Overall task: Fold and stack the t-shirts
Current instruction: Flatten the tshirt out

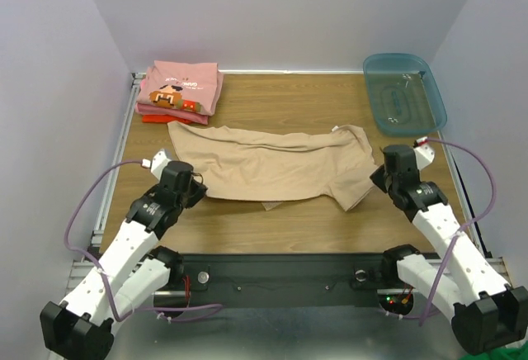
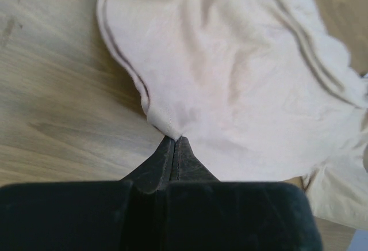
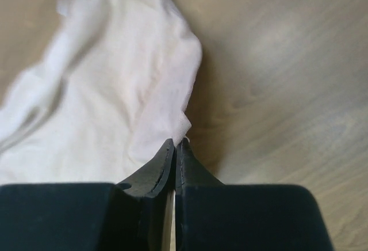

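A tan t-shirt [image 1: 272,162] lies spread and rumpled across the middle of the wooden table [image 1: 272,228]. My left gripper [image 1: 198,192] is shut on the tan t-shirt's near-left edge; the left wrist view shows its cloth [image 2: 230,72] pinched between the closed fingertips [image 2: 174,140]. At the shirt's right edge my right gripper [image 1: 376,180] is shut on a fold of the tan cloth [image 3: 115,90], which pokes out of the closed tips [image 3: 177,141]. A folded pink t-shirt [image 1: 181,86] with a cartoon face rests on a red-orange t-shirt [image 1: 169,116] at the back left.
A teal translucent bin [image 1: 404,92] stands at the back right corner. White walls close the table on three sides. Metal rails run along the left and right table edges.
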`<control>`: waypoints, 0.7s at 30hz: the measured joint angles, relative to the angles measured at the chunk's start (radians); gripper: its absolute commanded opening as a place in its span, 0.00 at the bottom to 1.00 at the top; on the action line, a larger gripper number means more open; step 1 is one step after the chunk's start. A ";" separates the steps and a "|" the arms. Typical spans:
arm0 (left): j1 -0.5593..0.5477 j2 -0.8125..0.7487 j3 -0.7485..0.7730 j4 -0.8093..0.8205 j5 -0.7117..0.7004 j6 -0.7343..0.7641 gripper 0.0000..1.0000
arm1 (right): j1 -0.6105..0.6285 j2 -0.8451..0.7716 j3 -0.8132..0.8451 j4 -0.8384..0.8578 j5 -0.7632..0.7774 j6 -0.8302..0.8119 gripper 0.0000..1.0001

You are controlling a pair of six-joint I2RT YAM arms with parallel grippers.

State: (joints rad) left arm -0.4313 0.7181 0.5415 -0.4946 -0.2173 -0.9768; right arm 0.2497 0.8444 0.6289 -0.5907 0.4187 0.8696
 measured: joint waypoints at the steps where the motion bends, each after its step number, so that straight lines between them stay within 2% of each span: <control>1: 0.000 -0.002 0.030 -0.012 -0.006 0.004 0.00 | 0.000 -0.002 0.037 -0.006 0.003 -0.010 0.00; 12: -0.001 -0.027 0.517 -0.075 -0.065 0.080 0.00 | 0.000 -0.033 0.550 -0.041 0.100 -0.141 0.00; 21: -0.001 -0.047 0.929 -0.058 0.016 0.167 0.00 | 0.000 -0.043 1.045 -0.062 0.132 -0.270 0.00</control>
State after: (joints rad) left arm -0.4324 0.6712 1.4704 -0.5529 -0.2012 -0.8093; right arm 0.2497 0.8013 1.6737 -0.6525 0.5503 0.5991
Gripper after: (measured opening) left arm 0.022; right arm 0.055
